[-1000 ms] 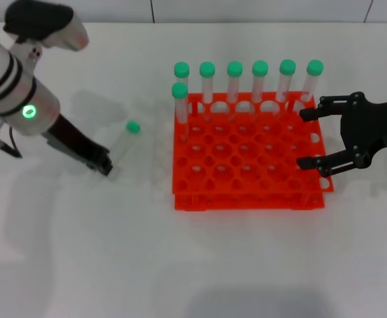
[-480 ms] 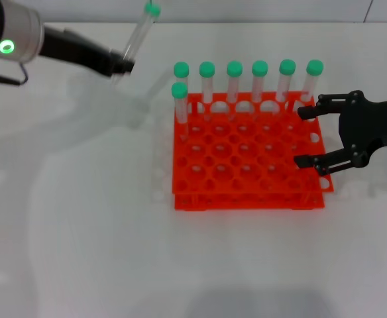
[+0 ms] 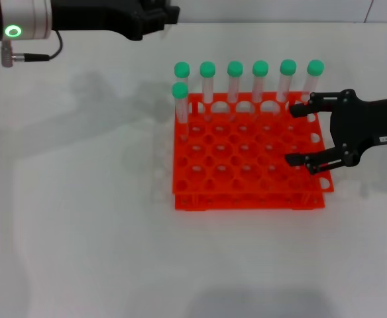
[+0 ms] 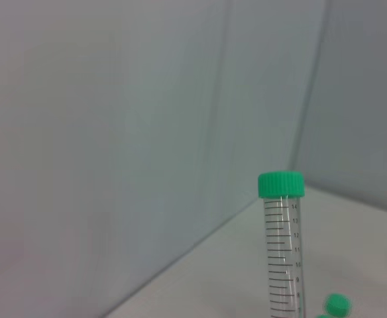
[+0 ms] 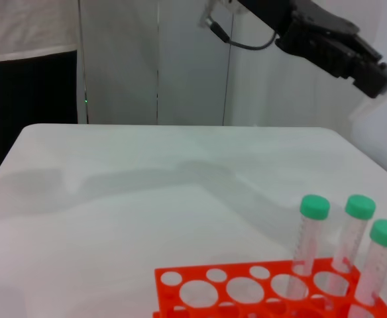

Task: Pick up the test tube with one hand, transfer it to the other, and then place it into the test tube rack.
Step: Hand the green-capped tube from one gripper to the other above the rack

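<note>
The test tube [image 4: 283, 258] stands upright in the left wrist view, clear with printed marks and a green cap [image 4: 281, 184]. It is out of the head view. My left gripper [image 3: 167, 13] is raised at the far edge, behind the left rear of the rack, and is shut on the test tube. The same gripper [image 5: 372, 74] appears high up in the right wrist view. The orange-red test tube rack [image 3: 246, 200] sits at mid-table. My right gripper [image 3: 291, 134], with a white label, hangs open over the rack's right side.
Several green-capped tubes [image 3: 260, 79] fill the rack's back row, and one more [image 3: 179, 103] stands in the second row at the left. Their caps [image 5: 314, 207] rise above the rack [image 5: 200, 291] in the right wrist view. White tabletop surrounds the rack.
My left arm lifted the tube off the table and swung it up and right, past the head view's top edge. My right gripper edged left over the rack.
</note>
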